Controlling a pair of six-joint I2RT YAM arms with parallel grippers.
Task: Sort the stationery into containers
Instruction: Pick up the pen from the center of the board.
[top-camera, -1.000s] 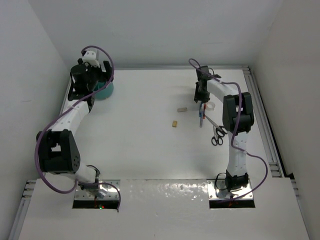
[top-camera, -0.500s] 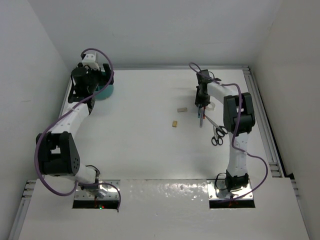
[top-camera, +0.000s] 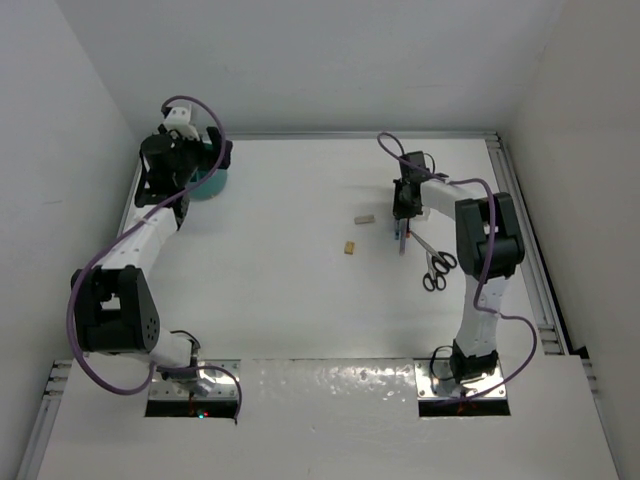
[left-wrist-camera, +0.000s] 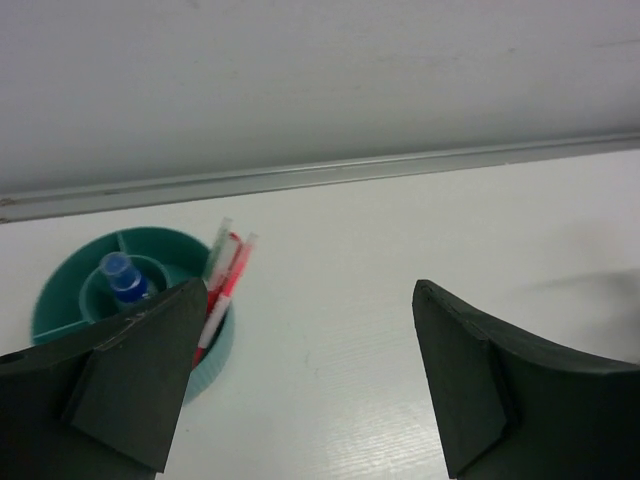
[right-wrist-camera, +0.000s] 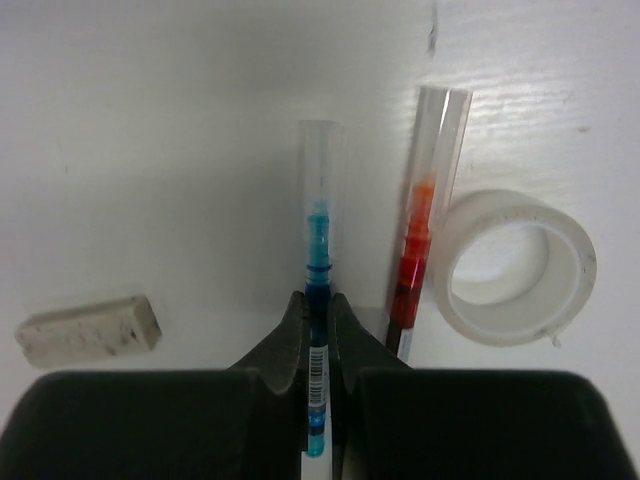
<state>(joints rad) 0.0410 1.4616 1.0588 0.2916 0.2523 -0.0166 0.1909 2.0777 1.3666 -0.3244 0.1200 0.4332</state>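
Note:
In the right wrist view my right gripper (right-wrist-camera: 318, 330) is shut on a blue pen (right-wrist-camera: 318, 250) lying on the table. A red pen (right-wrist-camera: 418, 250) lies just right of it, and a white tape roll (right-wrist-camera: 515, 265) lies against that pen. A pale eraser block (right-wrist-camera: 88, 328) is to the left. In the left wrist view my left gripper (left-wrist-camera: 310, 370) is open and empty, to the right of the teal tub (left-wrist-camera: 55, 300). The tub holds a blue-capped bottle (left-wrist-camera: 120, 275) and red pens (left-wrist-camera: 225, 280). The black-handled scissors (top-camera: 435, 270) and the tan eraser (top-camera: 349, 247) lie on the table.
A metal rail (left-wrist-camera: 400, 170) runs along the back wall behind the tub. In the top view the tub (top-camera: 208, 186) is at the far left corner and my right gripper (top-camera: 403, 210) is just right of centre. Side walls stand close on both sides.
The right arm's elbow has swung right and its wrist has come down onto the pens. The left gripper has shifted slightly beside the tub.

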